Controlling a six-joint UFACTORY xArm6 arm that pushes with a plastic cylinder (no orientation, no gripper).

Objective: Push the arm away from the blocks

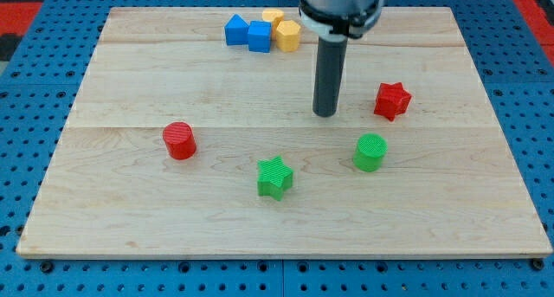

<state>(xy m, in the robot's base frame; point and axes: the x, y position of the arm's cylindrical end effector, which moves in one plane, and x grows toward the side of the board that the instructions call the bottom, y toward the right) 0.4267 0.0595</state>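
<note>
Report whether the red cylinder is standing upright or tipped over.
Upright: the red cylinder shows its round flat top facing up, standing alone toward the view's left, well apart from my tip.

Bright, even light, apparently from overhead and diffuse. Worktop reads pale and clean, wood grain and board seams legible across its whole width; no hot glare patches. Shadows are short and soft: a faint dark smudge at the foot of my tip, thin rims under the red cylinder, green star and green cylinder. Rod surface shows a dull vertical sheen. Focus is fair throughout; block edges slightly soft, ribbing still visible. Colours saturated, blue surround especially. Perspective narrows the board toward the view's top; edge lines look straight, possibly a slight bowing.
</note>
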